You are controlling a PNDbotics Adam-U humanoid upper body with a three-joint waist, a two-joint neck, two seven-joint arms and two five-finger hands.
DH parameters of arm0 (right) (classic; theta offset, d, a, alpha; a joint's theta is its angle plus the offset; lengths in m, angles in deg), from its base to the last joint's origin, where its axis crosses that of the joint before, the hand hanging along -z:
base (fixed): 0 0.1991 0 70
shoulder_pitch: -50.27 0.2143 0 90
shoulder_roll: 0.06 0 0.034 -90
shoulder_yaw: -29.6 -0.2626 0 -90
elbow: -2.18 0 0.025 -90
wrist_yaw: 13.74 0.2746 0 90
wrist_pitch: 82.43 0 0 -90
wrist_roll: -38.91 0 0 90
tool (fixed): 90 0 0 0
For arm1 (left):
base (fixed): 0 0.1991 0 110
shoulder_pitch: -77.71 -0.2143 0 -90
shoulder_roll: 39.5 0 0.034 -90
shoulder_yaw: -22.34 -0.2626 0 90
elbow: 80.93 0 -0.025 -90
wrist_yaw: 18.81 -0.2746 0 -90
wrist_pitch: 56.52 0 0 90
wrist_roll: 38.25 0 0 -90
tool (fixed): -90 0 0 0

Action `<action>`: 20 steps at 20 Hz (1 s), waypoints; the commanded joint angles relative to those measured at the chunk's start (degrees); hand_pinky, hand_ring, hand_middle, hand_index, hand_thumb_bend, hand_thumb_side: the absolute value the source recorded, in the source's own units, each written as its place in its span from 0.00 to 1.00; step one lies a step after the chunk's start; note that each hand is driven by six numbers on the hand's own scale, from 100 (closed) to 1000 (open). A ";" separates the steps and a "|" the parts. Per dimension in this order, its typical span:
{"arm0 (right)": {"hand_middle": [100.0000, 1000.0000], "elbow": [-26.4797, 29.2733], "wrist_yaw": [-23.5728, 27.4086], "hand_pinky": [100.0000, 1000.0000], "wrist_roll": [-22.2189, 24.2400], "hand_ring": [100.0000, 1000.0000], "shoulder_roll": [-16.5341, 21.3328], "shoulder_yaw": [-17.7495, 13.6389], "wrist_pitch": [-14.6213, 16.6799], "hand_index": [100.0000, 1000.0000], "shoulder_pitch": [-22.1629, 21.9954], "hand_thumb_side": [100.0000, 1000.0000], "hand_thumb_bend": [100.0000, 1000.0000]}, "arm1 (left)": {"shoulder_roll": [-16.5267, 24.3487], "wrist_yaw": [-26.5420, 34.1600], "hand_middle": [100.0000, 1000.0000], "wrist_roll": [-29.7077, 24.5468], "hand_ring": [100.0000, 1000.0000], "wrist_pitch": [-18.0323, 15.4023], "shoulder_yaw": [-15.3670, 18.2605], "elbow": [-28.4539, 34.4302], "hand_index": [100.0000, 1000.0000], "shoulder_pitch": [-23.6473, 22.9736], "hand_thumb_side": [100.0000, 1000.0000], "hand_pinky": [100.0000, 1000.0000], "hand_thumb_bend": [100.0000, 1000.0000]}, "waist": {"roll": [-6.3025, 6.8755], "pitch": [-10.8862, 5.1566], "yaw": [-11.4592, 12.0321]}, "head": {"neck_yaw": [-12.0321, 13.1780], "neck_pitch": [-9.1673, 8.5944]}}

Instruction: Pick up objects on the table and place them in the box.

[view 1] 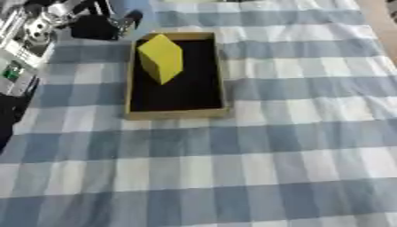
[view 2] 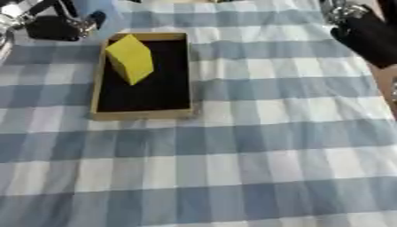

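A shallow box (view 1: 177, 113) with a tan rim and a black floor lies on the checked cloth, left of centre. A yellow block (view 1: 161, 57) stands tilted on an edge inside it, at the far left of the floor, and nothing touches it. My left hand (view 1: 99, 25) hovers just beyond the box's far left corner, black, with fingers (view 1: 129, 19) holding a light blue block. My right hand (view 2: 369, 38) shows only in the right eye view, at the upper right edge, well away from the box. It is a dark shape below a silver joint.
The blue and white checked cloth (view 1: 256, 168) covers the table from the box to the near edge. My left arm's silver and white parts (view 1: 21, 53) run down the left edge. A strip of bare tabletop (view 1: 380, 17) shows at the far right.
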 commanded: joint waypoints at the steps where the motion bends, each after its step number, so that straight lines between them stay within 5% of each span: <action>1: 0.54 0.87 0.14 0.80 -0.03 0.77 1.19 -0.51 -0.13 0.80 0.46 0.86 0.00 | 1.24 1.59 0.49 -1.41 0.54 0.75 -0.26 3.23 0.75 1.49 0.60 0.52 0.00 | 0.01 -1.62 0.01 | -0.15 0.17; 20: 0.53 0.87 0.53 0.80 -0.19 0.77 0.51 -0.75 -0.04 0.80 0.65 0.86 0.00 | 0.27 -5.96 0.50 -3.40 0.55 -1.35 -3.01 0.87 0.75 -0.19 0.58 0.54 0.01 | -0.03 -1.37 -0.86 | -0.08 0.33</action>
